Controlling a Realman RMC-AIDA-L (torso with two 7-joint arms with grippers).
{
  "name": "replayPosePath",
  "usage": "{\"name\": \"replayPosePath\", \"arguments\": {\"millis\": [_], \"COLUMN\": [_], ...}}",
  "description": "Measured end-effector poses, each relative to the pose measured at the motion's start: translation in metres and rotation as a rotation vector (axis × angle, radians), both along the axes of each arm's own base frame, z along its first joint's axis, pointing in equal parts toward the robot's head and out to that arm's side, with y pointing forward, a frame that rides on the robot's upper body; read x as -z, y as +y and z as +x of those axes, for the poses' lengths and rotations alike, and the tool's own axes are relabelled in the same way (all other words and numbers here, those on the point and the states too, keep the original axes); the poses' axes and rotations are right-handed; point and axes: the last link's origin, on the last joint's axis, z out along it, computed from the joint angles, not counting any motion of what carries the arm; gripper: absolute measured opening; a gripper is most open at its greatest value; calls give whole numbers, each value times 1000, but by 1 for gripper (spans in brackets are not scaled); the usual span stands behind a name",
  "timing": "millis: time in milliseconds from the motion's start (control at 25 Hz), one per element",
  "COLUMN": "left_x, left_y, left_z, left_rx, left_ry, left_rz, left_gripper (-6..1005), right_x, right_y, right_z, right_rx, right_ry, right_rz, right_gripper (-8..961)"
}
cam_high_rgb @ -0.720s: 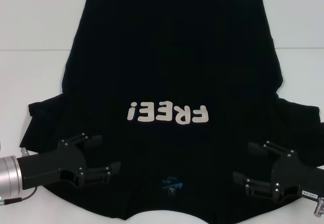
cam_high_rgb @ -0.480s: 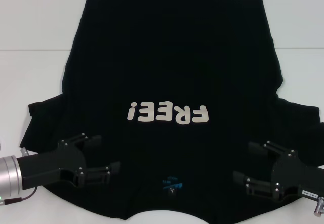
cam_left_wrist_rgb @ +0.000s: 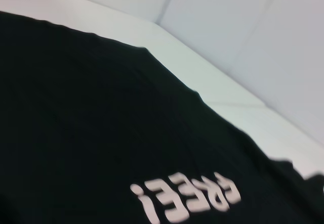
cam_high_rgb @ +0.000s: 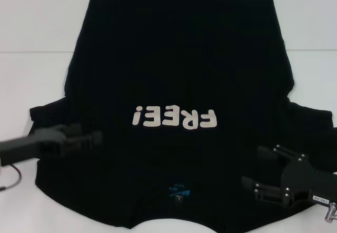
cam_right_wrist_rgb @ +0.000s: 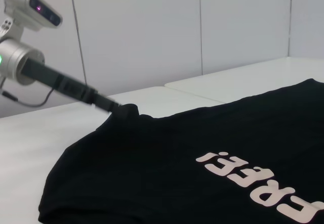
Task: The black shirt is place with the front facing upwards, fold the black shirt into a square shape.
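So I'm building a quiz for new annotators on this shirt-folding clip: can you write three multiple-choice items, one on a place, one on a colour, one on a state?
1. Where is the left gripper?
A. over the shirt's sleeve on the robot's left
B. at the far hem
C. off the table

2. What colour is the lettering on the black shirt?
A. red
B. pale cream
C. green

3. How do the right gripper's fingers stand?
A. clamped on the collar
B. shut on a sleeve
C. open, spread apart over the shirt

Answers: 1 A, the head view shows it above that sleeve. 2 B, "FREE!" reads pale against the black cloth. 3 C, the two fingers show a clear gap with nothing between them.
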Motion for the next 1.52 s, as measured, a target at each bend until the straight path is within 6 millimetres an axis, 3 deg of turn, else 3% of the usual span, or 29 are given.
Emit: {"name": "replayPosePath", "arguments": {"millis": [160,360,560,840,1520], "left_x": [-17,-56,-67,-59,-34], "left_y": [6,24,32,36,35], "left_z": [-1,-19,-39,-54,-50], "left_rx": [-77,-323,-439,-497,-487], "left_ry": [-53,-107,-33,53,69], "left_rz": [-6,61,148,169,111], "left_gripper": [938,938,938,938,920], "right_x": [2,3,6,5,5], "right_y": [0,0,2,3,4], "right_z": [0,-1,-6,-6,-6], "right_rx": [3,4,-3,4,11], "right_ry": [2,8,18,23,28], "right_rz": [-6,-11,-21,-24,-26], "right_gripper": [896,896,896,896,897]}}
